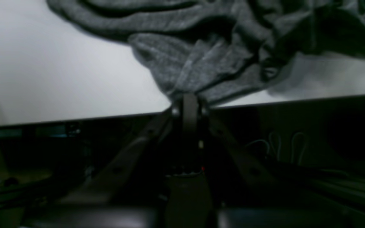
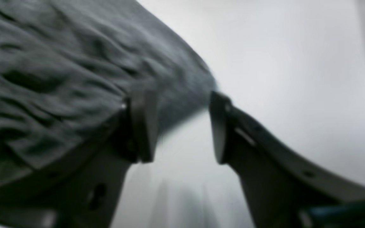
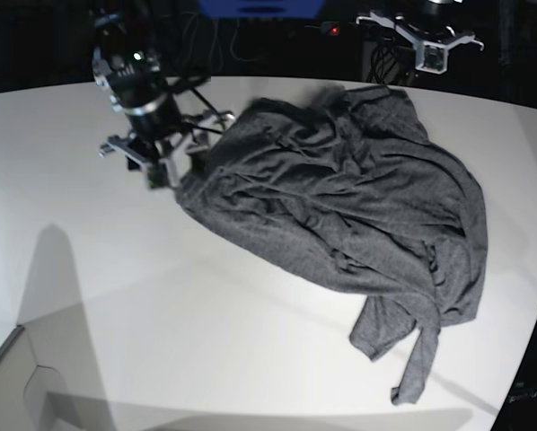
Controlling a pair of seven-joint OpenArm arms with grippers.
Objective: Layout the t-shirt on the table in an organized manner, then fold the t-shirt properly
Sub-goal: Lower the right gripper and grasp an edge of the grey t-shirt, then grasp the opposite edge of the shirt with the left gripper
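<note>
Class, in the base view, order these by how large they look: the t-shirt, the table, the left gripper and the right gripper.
1. table
2. t-shirt
3. right gripper, though it sits nearer the camera
4. left gripper, far back, so its rank against the right one is unsure

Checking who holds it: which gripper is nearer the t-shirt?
Right. The left gripper is shut on nothing near the table edge; the right gripper stands open beside the t-shirt's edge.

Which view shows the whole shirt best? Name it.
The base view: the shirt lies crumpled on the table, outline fully visible. The left wrist view shows only a bunched edge at the table's rim; the right wrist view shows a blurred corner.
</note>
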